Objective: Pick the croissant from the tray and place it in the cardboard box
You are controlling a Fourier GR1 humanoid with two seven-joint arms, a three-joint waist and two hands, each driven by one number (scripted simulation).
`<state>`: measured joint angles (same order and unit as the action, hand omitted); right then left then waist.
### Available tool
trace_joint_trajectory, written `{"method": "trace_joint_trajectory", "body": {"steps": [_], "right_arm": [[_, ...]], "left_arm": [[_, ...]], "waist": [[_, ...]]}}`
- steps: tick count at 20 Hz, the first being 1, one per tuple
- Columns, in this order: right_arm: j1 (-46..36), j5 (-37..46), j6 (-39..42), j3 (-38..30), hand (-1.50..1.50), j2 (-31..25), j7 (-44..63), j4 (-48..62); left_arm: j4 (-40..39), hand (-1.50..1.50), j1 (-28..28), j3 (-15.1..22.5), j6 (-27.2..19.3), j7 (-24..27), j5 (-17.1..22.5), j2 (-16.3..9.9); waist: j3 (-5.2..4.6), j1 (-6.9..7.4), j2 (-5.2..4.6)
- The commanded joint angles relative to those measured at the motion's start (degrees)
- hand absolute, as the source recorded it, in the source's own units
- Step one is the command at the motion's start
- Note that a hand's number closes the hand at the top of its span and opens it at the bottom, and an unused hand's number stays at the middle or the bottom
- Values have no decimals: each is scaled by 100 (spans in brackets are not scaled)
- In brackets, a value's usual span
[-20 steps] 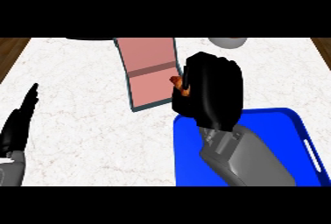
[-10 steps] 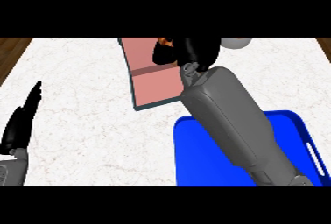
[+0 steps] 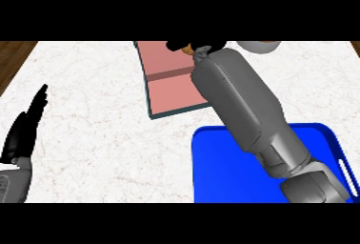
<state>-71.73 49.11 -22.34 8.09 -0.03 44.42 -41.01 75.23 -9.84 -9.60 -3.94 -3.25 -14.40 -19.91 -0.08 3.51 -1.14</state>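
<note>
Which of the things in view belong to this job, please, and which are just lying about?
Belonging to the job:
- golden-brown croissant, barely showing in the right hand
- pink-lined, open cardboard box
- bright blue plastic tray, no croissant visible on it

Lying about:
- grey round object at the top edge
- left hand, resting open at the left edge
</note>
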Motion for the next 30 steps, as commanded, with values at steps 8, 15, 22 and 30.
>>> {"method": "trace_joint_trajectory", "body": {"steps": [8,15,22,30], "right_arm": [[-427,-642,-1061,-896,-150,3,-424,2001],[-425,-1129,-1525,-996,-150,3,-1428,2313],[-573,-1199,-2722,-1234,-150,3,-2114,2154],[-125,-2021,-2887,-1777,-150,0,-3173,1248]], "left_arm": [[30,0,-94,69,78,73,10,59],[42,0,-372,82,166,-142,-19,-25],[-27,0,-86,66,54,60,-52,82],[124,0,217,-87,-2,-47,-62,19]], "waist": [[2,182,-95],[6,282,-114],[6,158,-80],[11,-215,84]]}}
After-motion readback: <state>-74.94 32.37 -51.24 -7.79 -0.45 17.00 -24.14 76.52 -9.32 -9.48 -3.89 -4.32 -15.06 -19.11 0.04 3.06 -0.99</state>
